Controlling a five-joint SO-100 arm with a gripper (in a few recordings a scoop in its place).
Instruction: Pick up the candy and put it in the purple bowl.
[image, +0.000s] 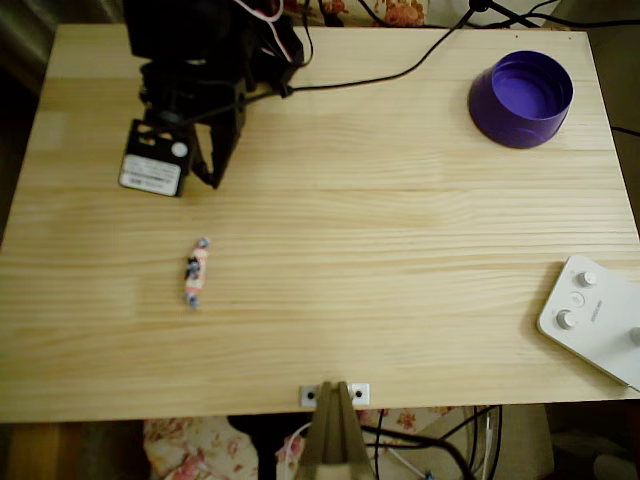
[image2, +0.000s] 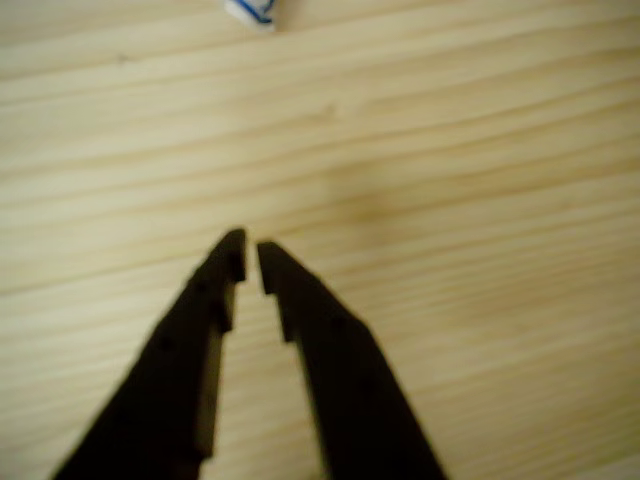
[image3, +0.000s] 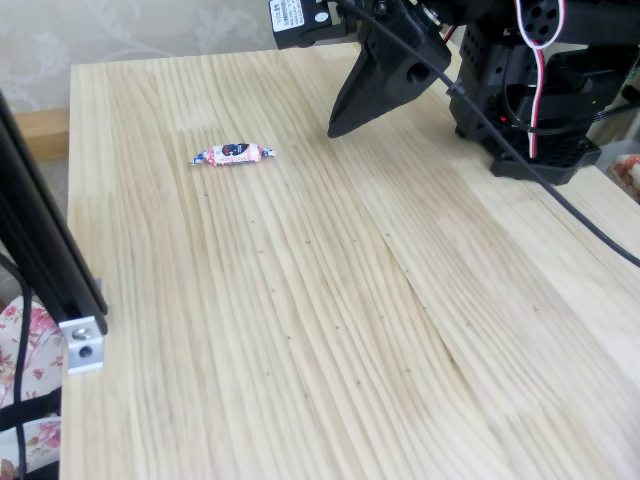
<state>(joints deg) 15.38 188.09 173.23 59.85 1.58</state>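
The gripper (image2: 250, 257) is being held nearly clenched, empty, above the tabletop (image: 400, 250). In the overhead view, the candy (image: 195, 272) is lying toward its 6 o'clock, apart; the purple bowl (image: 521, 98) is sitting toward 3 o'clock, well apart.

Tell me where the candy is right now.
In the overhead view the candy lies on the bare wooden table, left of centre, just below the gripper and far from the purple bowl.

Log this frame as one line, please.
gripper: nearly shut, empty, above table | candy: on table, apart from fingers | bowl: far corner, empty | stage: holding still, short of candy
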